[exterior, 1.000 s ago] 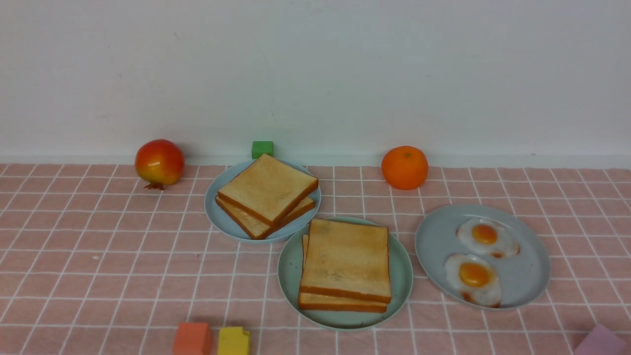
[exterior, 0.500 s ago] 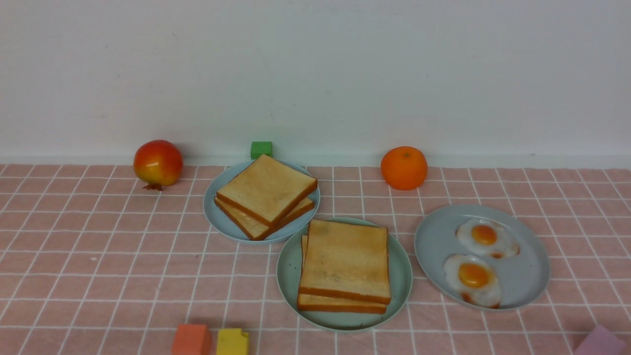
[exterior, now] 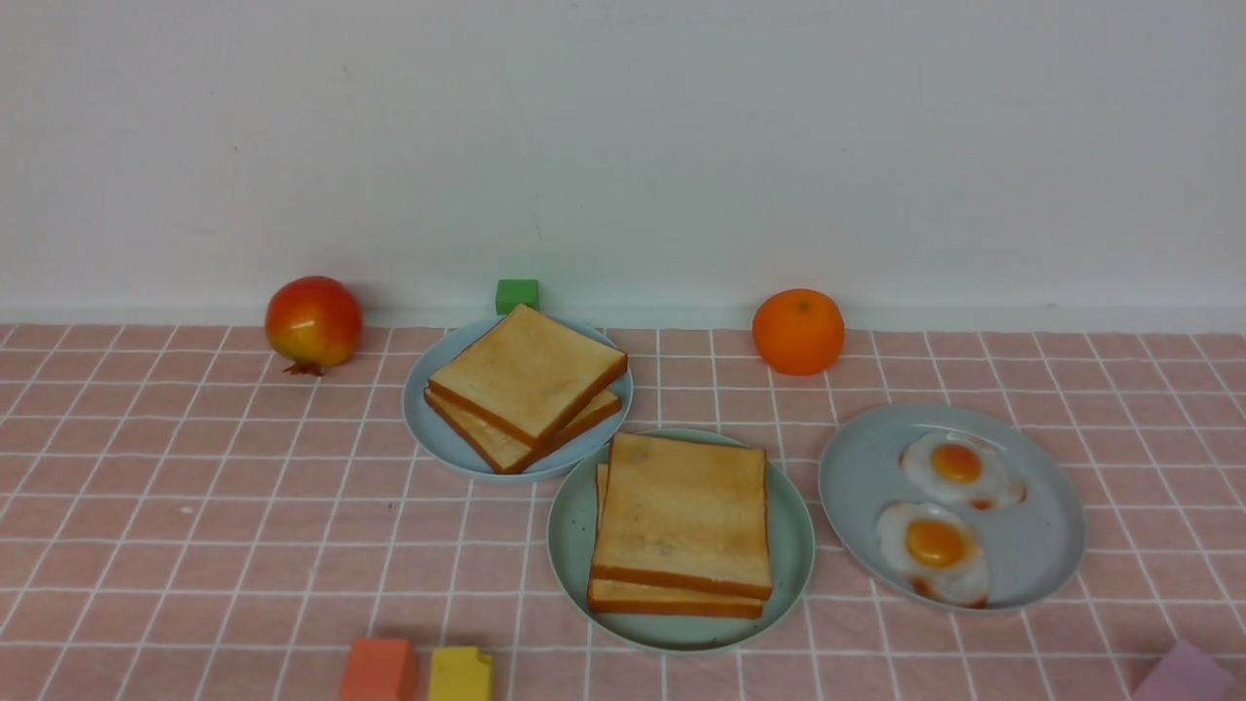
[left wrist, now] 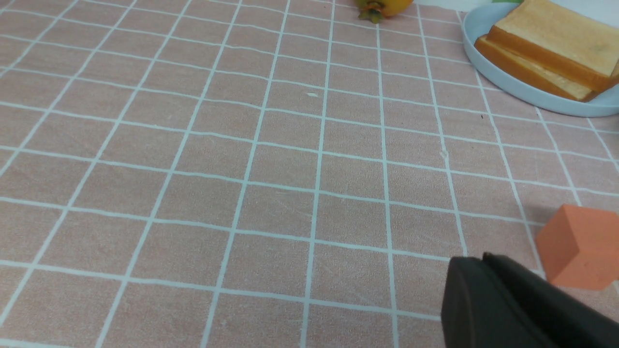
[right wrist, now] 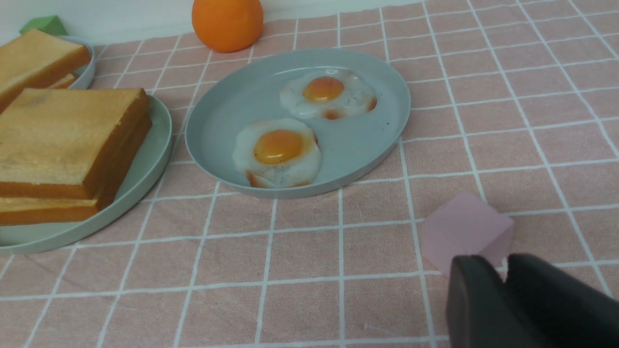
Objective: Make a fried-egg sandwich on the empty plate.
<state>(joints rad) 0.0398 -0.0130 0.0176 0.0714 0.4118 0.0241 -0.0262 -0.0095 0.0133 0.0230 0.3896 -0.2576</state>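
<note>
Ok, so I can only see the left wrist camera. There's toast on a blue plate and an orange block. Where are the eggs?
Observer: Two fried eggs lie on a grey-blue plate, on the right side of the table.
Operator: Is there a sandwich yet?
Observer: Two toast slices are stacked on the mint-green plate. No egg shows between them.
Operator: What's the other arm doing?
Observer: The right fingers look shut on nothing, close to a pink block.
</note>
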